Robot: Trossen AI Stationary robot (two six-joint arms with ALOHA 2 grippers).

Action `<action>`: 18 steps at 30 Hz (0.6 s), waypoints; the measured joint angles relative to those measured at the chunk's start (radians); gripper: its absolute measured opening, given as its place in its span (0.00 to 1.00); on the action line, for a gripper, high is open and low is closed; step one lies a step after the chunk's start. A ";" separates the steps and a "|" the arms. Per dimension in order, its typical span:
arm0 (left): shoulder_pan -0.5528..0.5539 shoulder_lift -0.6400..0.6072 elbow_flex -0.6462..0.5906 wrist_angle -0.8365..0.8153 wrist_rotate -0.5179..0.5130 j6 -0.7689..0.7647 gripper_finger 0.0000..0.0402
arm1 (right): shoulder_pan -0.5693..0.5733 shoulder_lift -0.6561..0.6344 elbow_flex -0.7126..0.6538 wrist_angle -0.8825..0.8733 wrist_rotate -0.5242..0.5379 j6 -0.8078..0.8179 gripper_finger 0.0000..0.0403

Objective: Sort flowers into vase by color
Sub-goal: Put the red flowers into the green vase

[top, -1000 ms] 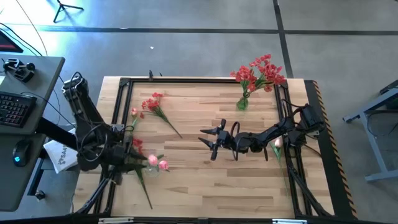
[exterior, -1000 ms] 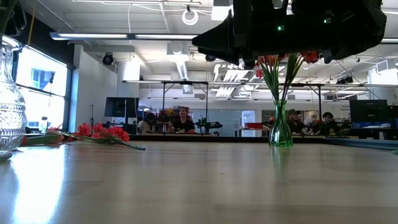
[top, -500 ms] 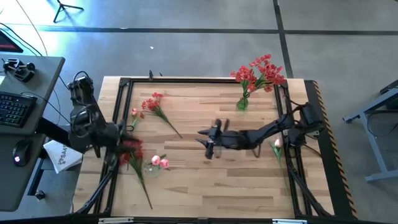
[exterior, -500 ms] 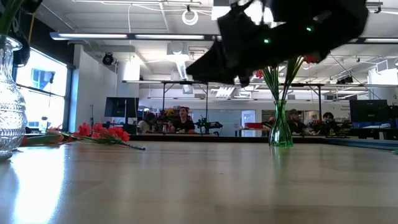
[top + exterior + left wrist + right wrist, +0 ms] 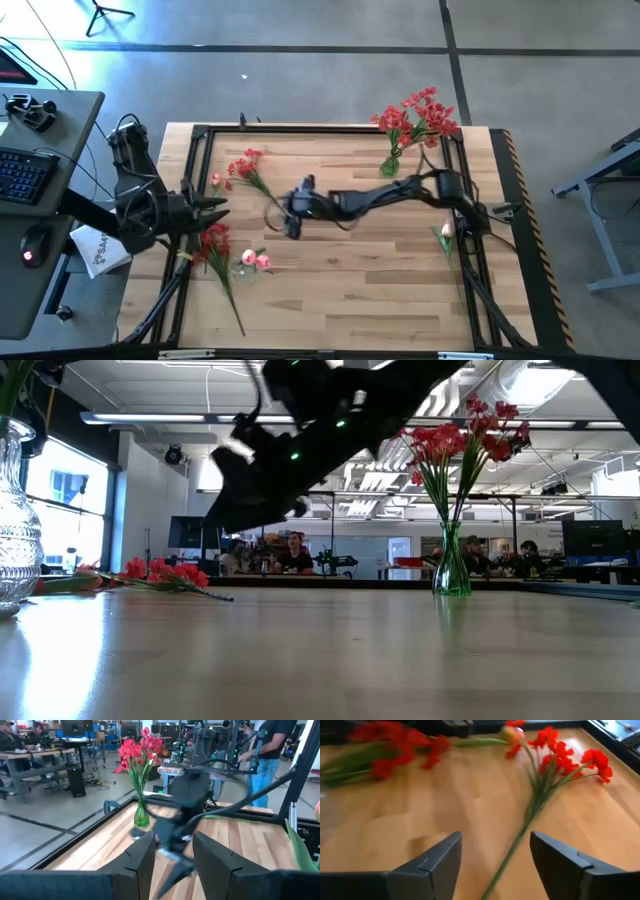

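1. The right tool (image 5: 283, 216) is hanging over the wooden surface (image 5: 340, 270) with its fingers (image 5: 437, 862) spread and nothing between them, just beside the lower end of the loose red flower stem (image 5: 262, 187).
2. That red flower stem is lying flat on the surface, its blossom cluster (image 5: 244, 163) on the side away from the right tool and its thin green stalk running back toward the tool; in the right wrist view the stalk (image 5: 517, 842) is passing between the spread fingers at a slant.
3. Judging by this, the coming grasp is turning on the stalk's long axis: the fingers would need to straddle it crosswise.
4. The green vase of red flowers (image 5: 391, 160) is standing well apart from the stem, on the right arm's side, so the right arm is suiting the carry.
5. The left tool (image 5: 213, 208) is hovering near the stem's other side, fingers (image 5: 142, 857) parted and gripping nothing, above another red flower (image 5: 213, 248) beside pink buds (image 5: 254, 261).
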 joint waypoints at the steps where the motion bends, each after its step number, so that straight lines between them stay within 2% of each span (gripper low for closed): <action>1: 0.000 0.011 0.000 -0.002 0.000 -0.013 0.30 | -0.014 0.031 0.057 -0.040 0.000 0.001 0.60; 5: 0.000 0.055 0.000 -0.002 0.000 -0.026 0.30 | -0.055 0.166 0.286 -0.201 -0.025 0.000 0.62; 11: 0.000 0.103 0.000 -0.002 -0.004 -0.037 0.30 | -0.092 0.341 0.554 -0.387 -0.032 0.000 0.58; 14: 0.000 0.116 0.000 -0.002 -0.004 -0.052 0.30 | -0.105 0.394 0.629 -0.441 -0.037 0.006 0.54; 18: 0.000 0.127 0.000 -0.003 -0.013 -0.052 0.30 | -0.119 0.425 0.646 -0.458 -0.073 0.020 0.46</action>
